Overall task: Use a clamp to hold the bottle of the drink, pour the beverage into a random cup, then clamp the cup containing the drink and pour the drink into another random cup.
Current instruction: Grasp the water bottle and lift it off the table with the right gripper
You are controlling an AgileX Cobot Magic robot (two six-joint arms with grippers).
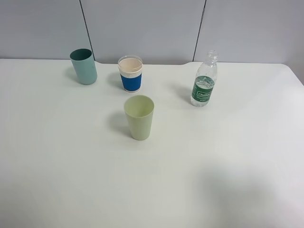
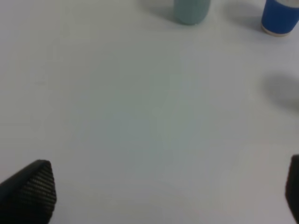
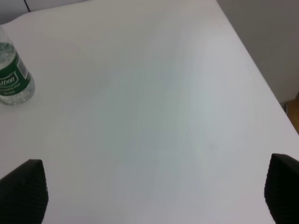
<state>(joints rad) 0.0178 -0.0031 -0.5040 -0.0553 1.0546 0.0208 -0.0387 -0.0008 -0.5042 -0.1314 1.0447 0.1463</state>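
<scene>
On the white table [image 1: 57, 166] the bottle [image 1: 204, 81] stands upright toward the far right. It is clear plastic with a green label, and it stands well apart from the three cups. The teal cup [image 1: 84, 66] sits at the far left near the back edge. The blue cup [image 1: 130, 73], white around its rim, stands to the right of it. The green cup [image 1: 139, 117] stands alone nearer the front, roughly in line with the blue one and closer to me. All three cups are mouth up, and none touches another. I can't tell from here whether any of them has liquid in it. The left gripper [image 2: 161, 191] hangs over bare tabletop with its jaws spread wide and nothing between them. Its dark ribbed fingertips [image 2: 30, 189] show only at the two lower corners of the left wrist view. Ahead of it are the base of the teal cup [image 2: 190, 11] and the blue cup [image 2: 279, 18], both some way off. The right gripper [image 3: 153, 189] is just as wide and just as empty, with its fingertips [image 3: 23, 191] far apart over the table. The bottle [image 3: 11, 79] stands ahead and off to one side of it, not between the jaws. The table's right edge runs along the other side.
</scene>
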